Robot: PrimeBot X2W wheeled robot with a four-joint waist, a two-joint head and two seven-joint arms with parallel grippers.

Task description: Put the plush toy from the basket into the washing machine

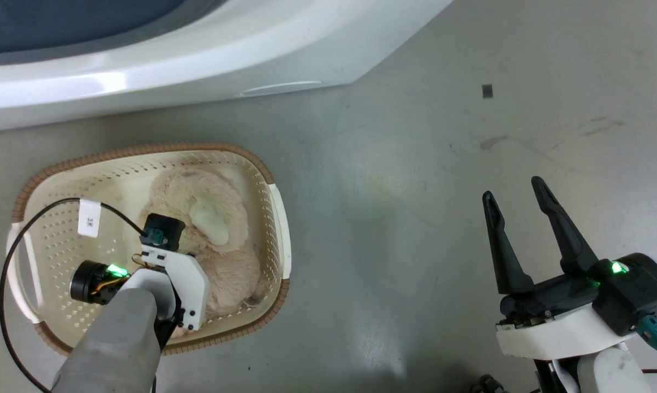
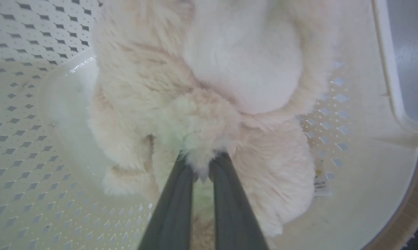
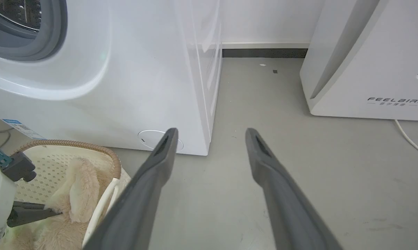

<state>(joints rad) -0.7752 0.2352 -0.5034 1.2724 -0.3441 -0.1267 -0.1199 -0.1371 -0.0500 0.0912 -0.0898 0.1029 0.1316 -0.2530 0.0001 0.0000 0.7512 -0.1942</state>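
Observation:
The cream-beige plush toy (image 1: pixel 186 191) lies curled in the right half of the basket (image 1: pixel 143 150), its paler smooth patch facing up. My left gripper (image 2: pixel 202 161) reaches down into the basket. Its two dark fingers are shut on a tuft of the plush toy's (image 2: pixel 209 86) fur near the middle of the body. My right gripper (image 1: pixel 512 190) hovers open over the bare floor, well to the right of the basket, with nothing between its fingers. The white washing machine (image 1: pixel 143 71) stands just beyond the basket. Its grey-gasketed port (image 3: pixel 32 45) is at the upper left of the right wrist view.
A white FEELBIRD appliance (image 3: pixel 368 69) stands on the right, with a white cable (image 3: pixel 410 139) on the floor in front of it. Grey floor (image 1: pixel 416 218) stretches between the basket and my right gripper. A black cable (image 1: pixel 12 256) loops from my left wrist over the basket's left side.

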